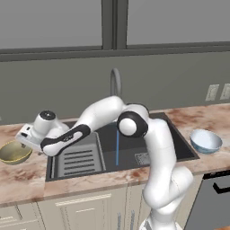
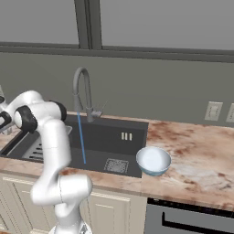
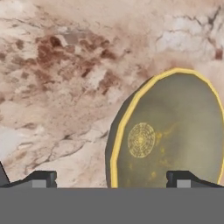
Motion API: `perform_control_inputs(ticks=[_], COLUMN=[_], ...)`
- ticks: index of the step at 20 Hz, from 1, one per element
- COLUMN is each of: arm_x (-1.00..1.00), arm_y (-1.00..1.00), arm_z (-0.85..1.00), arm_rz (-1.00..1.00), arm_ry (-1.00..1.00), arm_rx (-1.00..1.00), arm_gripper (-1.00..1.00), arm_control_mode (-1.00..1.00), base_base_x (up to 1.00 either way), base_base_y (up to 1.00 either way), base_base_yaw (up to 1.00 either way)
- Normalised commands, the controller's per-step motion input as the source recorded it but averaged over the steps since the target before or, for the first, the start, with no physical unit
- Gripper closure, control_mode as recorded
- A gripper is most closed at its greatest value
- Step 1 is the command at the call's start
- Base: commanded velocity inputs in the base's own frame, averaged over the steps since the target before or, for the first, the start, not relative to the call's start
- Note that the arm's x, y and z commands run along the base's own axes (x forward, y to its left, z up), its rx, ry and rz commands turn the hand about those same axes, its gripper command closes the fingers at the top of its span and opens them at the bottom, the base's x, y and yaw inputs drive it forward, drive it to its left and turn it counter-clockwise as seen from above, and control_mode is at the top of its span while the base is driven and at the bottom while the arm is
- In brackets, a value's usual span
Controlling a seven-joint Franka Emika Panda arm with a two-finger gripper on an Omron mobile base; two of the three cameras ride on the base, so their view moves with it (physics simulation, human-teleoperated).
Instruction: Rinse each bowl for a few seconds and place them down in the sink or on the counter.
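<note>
Olive-gold bowl (image 3: 170,135), shiny inside with a round patterned centre, upright on the counter (image 3: 65,78) about midway back, left of the sink (image 1: 170,134). Directly below the gripper (image 3: 111,179), fingers spread wide, nothing pinched. Bowl's rim cut off in the hand view. Pale blue bowl (image 2: 153,160) by the sink's right front corner.

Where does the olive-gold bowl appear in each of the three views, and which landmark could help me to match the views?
Left base view: olive-gold bowl at the far left, on the counter left of the sink, beside the robot's hand.
Right base view: not in this picture.
Hand view: the bowl takes the lower right, seen from above on the marbled counter.
Shared landmark: the reddish-brown and cream marbled counter.
</note>
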Motion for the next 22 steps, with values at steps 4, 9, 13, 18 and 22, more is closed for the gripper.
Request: perform_control_inputs(ticks=[4, 9, 13, 18, 22], arm_x=[0.22, 0.19, 0.19, 0.19, 0.14], arm_y=[0.17, 0.16, 0.16, 0.17, 0.14], arm_z=[-0.17, -0.17, -0.18, -0.17, -0.13], arm_rz=[0.00, 0.01, 0.01, 0.01, 0.01], arm_ry=[0.00, 0.00, 0.00, 0.00, 0.00], arm_rx=[0.00, 0.00, 0.00, 0.00, 0.00], arm_gripper=[-1.00, -1.00, -1.00, 1.00, 1.00], arm_control_mode=[-1.00, -1.00, -1.00, -1.00, -1.00], base_base_x=[0.00, 0.00, 0.00, 0.00, 0.00], base_base_y=[0.00, 0.00, 0.00, 0.00, 0.00], base_base_yaw=[0.00, 0.00, 0.00, 0.00, 0.00])
